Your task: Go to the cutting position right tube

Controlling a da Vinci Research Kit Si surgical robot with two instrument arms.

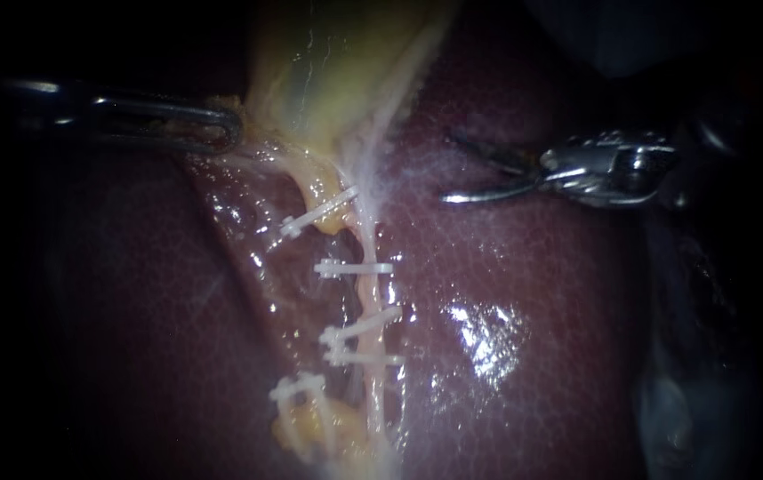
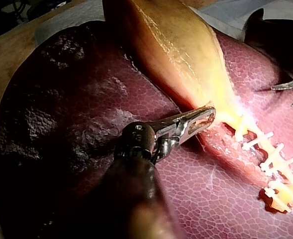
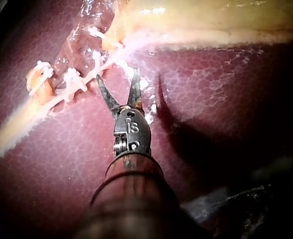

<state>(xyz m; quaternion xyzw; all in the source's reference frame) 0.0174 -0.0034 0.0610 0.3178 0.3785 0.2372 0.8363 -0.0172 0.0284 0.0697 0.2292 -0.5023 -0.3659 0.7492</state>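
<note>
Endoscope view: the end effector of the right instrument [image 1: 448,169] is held apart over the liver [image 1: 524,293], near the clipped right tube [image 1: 370,300]. The end effector of the left instrument [image 1: 221,126] is clamped on the gallbladder [image 1: 328,71].

The pale yellow gallbladder [image 1: 328,71] runs off the top edge; my right instrument's [image 1: 445,169] dark shaft vanishes into shadow at right.

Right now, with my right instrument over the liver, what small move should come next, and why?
Probably ease the right instrument toward the right tube, aiming at the bare stretch between its clips. Its jaws are open but hang over the liver, apart from the tube, while the left instrument grips the gallbladder.
</note>
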